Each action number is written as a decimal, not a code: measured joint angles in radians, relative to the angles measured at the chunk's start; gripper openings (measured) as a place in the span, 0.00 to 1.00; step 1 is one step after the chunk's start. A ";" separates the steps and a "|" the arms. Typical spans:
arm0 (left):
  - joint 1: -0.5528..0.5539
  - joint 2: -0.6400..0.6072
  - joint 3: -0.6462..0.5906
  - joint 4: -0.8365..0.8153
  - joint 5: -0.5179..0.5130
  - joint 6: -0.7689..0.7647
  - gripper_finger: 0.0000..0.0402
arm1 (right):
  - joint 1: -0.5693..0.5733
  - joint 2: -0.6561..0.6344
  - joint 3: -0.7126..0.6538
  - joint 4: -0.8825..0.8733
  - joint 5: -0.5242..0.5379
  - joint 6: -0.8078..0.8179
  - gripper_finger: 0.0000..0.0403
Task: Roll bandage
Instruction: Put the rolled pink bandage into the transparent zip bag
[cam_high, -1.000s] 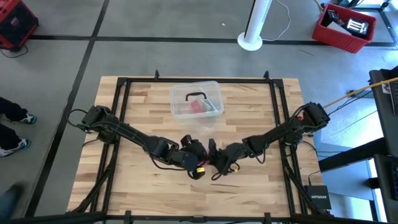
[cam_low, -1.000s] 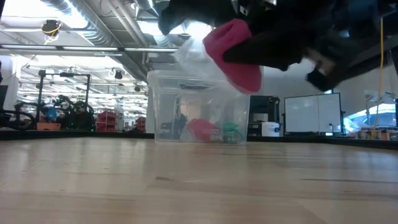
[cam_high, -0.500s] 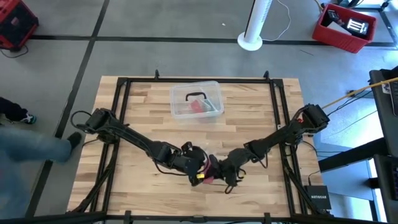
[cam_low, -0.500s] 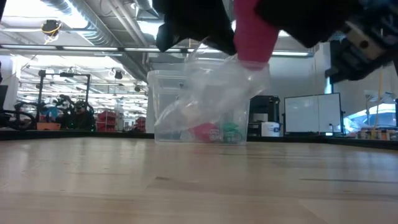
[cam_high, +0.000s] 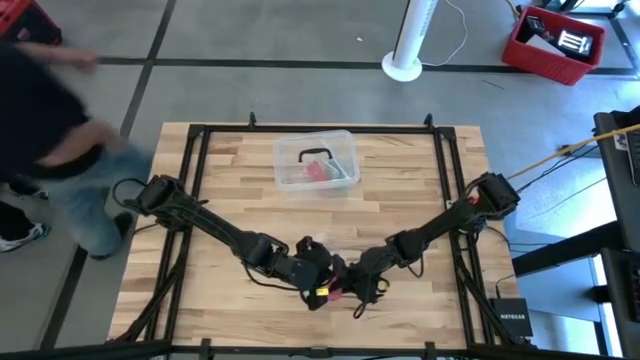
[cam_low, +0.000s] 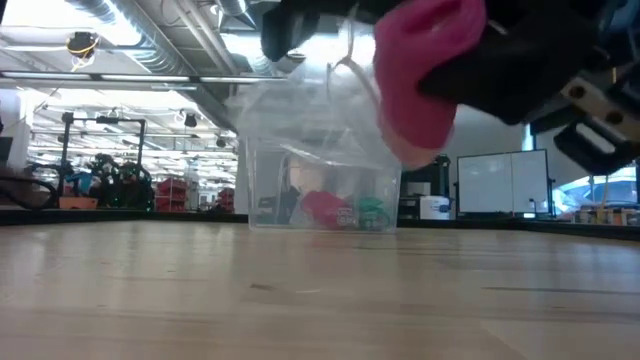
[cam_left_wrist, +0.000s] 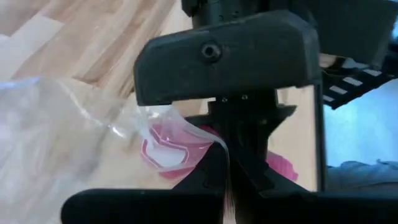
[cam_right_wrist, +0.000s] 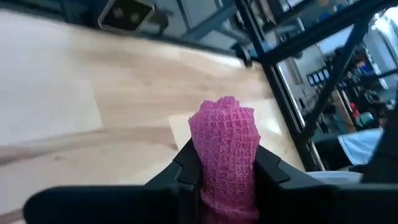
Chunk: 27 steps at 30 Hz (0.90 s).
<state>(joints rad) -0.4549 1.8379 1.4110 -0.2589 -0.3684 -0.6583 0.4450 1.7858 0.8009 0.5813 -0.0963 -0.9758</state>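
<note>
The bandage is a small pink roll (cam_right_wrist: 224, 144) held above the table near its front middle; it also shows in the low view (cam_low: 425, 80) and the high view (cam_high: 335, 292). My right gripper (cam_right_wrist: 224, 180) is shut on it. A crumpled clear plastic wrapper (cam_low: 310, 110) hangs beside the roll, also clear of the table. My left gripper (cam_left_wrist: 229, 177) is shut on this wrapper (cam_left_wrist: 93, 143). The two grippers meet tip to tip in the high view, left (cam_high: 318, 276) and right (cam_high: 352, 284). My left gripper pinches an edge of the clear wrapper (cam_left_wrist: 214, 142) between its two shut fingers. The wrapper is lifted clear of the table and spreads out slack from the fingers, with the pink roll showing behind it. My right gripper pinches the pink roll between its two fingers, on the roll's two sides (cam_right_wrist: 202, 168) near its lower end. The roll stands out past the fingertips (cam_right_wrist: 186, 163) and is lifted clear of the table.
A clear plastic box (cam_high: 316, 160) with pink and green contents stands at the table's far middle, behind the grippers in the low view (cam_low: 320, 190). A person (cam_high: 50, 140) moves past the table's left edge. Bare wood lies to the left and right of the grippers.
Both grippers have gone toward the table's near edge, staying together. My right gripper has turned, so the pink roll has swung from tilted to upright and tilted again. The wrapper now spreads beside the roll rather than around it. The person has walked in at the left.
</note>
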 joint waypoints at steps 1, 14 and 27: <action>-0.004 0.002 -0.002 0.003 0.005 0.005 0.00 | 0.000 0.007 -0.001 0.001 0.026 -0.006 0.18; -0.039 0.002 -0.003 -0.040 0.020 -0.037 0.00 | 0.001 -0.013 -0.001 -0.001 0.208 0.008 0.18; -0.031 0.006 -0.007 -0.082 -0.104 -0.048 0.00 | -0.028 0.018 0.002 -0.020 0.260 0.271 0.18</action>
<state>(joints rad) -0.4864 1.8439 1.4036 -0.3406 -0.4722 -0.7059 0.4168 1.8035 0.8024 0.5608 0.1633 -0.7047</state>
